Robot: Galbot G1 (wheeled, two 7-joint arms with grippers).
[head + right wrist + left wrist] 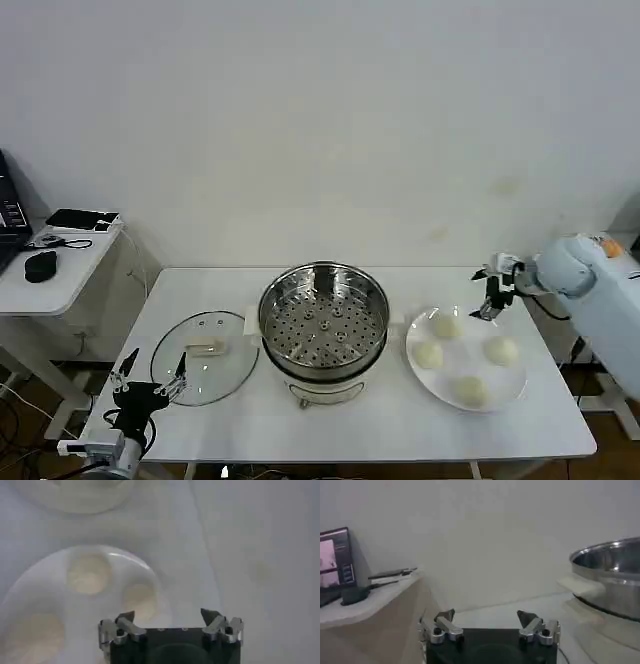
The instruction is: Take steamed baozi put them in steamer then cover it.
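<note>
Several creamy-white steamed baozi (447, 325) lie on a white plate (465, 357) to the right of the steamer (322, 320), a shiny steel pot with a bare perforated tray. The glass cover (205, 357) lies flat on the table to the steamer's left. My right gripper (490, 300) hangs open over the plate's far rim, holding nothing. In the right wrist view this gripper (168, 616) is just past a baozi (140, 600), with the steamer (75, 495) beyond. My left gripper (150, 385) stands open at the table's near left corner beside the cover. In the left wrist view that gripper (486, 616) faces past the steamer (615, 580).
The white table's front edge (330, 450) runs close below the plate and cover. A higher side table (55, 275) at the far left carries a mouse and small devices; a monitor (335, 562) stands on it. A white wall lies behind.
</note>
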